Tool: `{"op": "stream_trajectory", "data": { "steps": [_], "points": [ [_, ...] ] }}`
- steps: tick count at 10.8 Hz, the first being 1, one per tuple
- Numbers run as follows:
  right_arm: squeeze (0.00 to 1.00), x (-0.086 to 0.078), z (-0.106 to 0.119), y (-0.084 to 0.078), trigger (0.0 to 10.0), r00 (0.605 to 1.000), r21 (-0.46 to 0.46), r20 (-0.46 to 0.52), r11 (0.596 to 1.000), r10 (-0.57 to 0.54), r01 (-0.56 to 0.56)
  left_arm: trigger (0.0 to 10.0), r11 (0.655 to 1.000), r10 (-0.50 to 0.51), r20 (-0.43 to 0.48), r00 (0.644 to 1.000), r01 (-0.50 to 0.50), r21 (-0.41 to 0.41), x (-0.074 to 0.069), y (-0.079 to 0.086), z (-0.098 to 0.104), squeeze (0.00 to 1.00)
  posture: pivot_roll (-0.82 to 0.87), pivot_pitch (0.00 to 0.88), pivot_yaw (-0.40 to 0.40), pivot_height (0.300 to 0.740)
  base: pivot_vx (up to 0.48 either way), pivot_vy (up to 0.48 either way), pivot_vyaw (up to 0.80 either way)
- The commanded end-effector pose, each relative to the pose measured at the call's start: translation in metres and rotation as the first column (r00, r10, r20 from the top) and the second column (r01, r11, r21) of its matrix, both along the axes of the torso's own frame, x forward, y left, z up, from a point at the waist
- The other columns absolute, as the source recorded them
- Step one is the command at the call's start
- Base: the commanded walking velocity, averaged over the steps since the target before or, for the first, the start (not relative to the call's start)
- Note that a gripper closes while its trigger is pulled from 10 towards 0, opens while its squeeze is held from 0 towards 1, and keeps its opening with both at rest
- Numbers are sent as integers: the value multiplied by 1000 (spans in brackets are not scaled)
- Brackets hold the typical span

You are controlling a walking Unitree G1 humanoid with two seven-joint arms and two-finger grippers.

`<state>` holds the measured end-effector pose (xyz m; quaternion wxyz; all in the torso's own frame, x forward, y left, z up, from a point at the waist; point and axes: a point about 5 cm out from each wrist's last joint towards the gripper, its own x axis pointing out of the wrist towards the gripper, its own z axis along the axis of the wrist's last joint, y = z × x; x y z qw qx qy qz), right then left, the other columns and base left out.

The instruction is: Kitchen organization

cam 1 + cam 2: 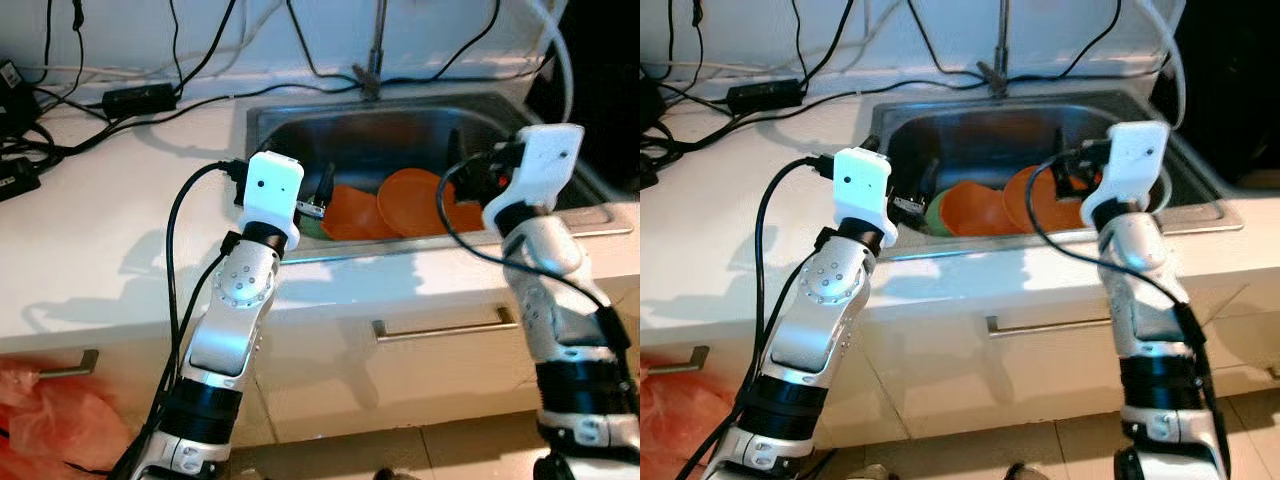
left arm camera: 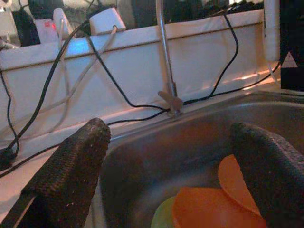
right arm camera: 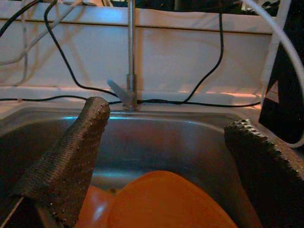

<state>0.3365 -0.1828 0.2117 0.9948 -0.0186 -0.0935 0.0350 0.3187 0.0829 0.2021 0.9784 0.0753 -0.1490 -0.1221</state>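
Note:
Orange plates (image 1: 415, 200) lie overlapping in the steel sink (image 1: 400, 135), with a green dish (image 1: 935, 212) partly under them at the left. My left gripper (image 1: 322, 195) hovers over the sink's front left corner, open and empty; its wrist view looks past both fingers at the orange plates (image 2: 213, 211) and the green dish (image 2: 161, 221). My right gripper (image 1: 462, 178) is over the right part of the sink, well above the orange plates (image 3: 161, 199), open with nothing between its fingers (image 3: 71, 156).
A faucet (image 1: 376, 50) rises behind the sink. Black cables and a power adapter (image 1: 140, 98) lie on the white counter (image 1: 100, 220) to the left. Drawer handles (image 1: 445, 325) run below the counter edge. A reddish plastic bag (image 1: 50, 415) is on the floor, lower left.

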Motion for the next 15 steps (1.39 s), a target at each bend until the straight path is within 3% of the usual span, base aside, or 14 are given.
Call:
{"op": "stream_trajectory", "data": {
  "steps": [1,7,9,15],
  "points": [
    [0,-2,3,-2,10000,1000,-8,11,1000,-12,12,10000,1000,2,2,1000,-2,-2,0,0,2,0,69,0,54,740,0,-319,0],
    [0,-5,2,-4,10000,1000,-27,18,1000,-15,16,10000,1000,0,6,1000,0,4,2,0,3,0,67,0,61,740,0,-359,0],
    [0,-13,4,-1,10000,998,42,29,998,52,-53,10000,999,33,5,999,-33,14,3,3,2,0,64,0,56,740,0,-429,0],
    [0,-25,2,10,10000,991,46,21,990,132,-133,10000,999,31,-17,999,-30,14,1,5,-5,0,54,0,60,740,0,-394,0]
  ]
}}
